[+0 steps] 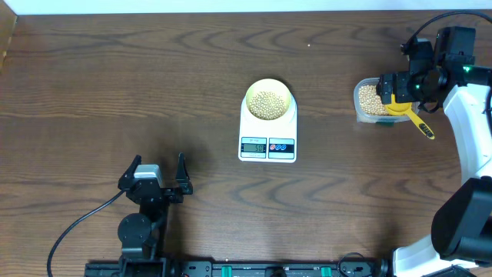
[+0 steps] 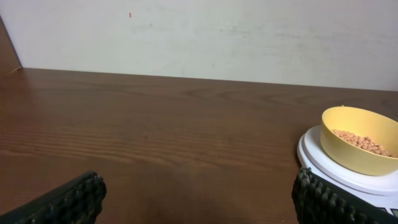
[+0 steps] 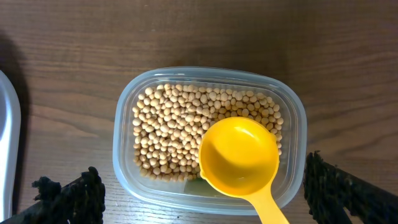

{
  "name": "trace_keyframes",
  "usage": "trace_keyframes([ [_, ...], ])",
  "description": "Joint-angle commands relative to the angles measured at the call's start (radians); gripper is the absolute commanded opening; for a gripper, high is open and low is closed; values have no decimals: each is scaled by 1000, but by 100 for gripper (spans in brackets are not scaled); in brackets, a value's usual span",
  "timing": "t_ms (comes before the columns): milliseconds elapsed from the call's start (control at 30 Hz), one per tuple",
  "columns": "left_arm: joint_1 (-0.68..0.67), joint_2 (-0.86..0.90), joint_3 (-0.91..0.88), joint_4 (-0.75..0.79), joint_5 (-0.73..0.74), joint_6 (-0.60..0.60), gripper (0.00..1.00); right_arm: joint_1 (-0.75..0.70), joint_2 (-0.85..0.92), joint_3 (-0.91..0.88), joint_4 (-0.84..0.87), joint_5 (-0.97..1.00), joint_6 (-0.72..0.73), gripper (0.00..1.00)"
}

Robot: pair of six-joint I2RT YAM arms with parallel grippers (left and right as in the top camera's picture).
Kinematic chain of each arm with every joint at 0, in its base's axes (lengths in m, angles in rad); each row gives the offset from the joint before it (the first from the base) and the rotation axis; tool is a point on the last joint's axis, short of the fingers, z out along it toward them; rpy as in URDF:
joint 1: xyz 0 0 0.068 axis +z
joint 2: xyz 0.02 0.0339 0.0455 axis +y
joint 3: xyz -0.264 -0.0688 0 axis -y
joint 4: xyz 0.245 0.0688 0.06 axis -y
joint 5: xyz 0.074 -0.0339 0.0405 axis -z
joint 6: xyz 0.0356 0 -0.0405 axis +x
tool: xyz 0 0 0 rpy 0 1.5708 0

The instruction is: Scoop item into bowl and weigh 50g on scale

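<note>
The pale yellow bowl (image 1: 268,100) stands on the white scale (image 1: 267,146) at mid-table, with beige beans (image 1: 267,103) inside. In the left wrist view the bowl (image 2: 357,152) and scale (image 2: 329,163) are at the right. More beans (image 3: 177,127) fill a clear tub (image 3: 124,106), where an empty yellow scoop (image 3: 239,155) rests with its handle over the near rim. My right gripper (image 3: 205,199) hangs open above the tub (image 1: 366,101), a finger on each side, touching nothing. My left gripper (image 1: 159,164) stands open and empty at the front left, apart from the scale.
The scoop's handle (image 1: 421,125) sticks out toward the right arm's white base (image 1: 469,123). A black cable (image 1: 77,227) trails from the left arm at the front edge. Bare wooden table (image 2: 155,124) spreads ahead of the left gripper up to a pale wall.
</note>
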Motion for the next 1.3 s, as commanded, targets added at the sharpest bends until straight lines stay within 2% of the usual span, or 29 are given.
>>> trace_keyframes([
  [0, 5, -9, -13, -46, -7, -10, 97, -14, 5, 1, -2, -7, -3, 99],
  [1267, 5, -6, -13, -44, -23, 10, 97, -14, 5, 1, -2, -7, -3, 99],
])
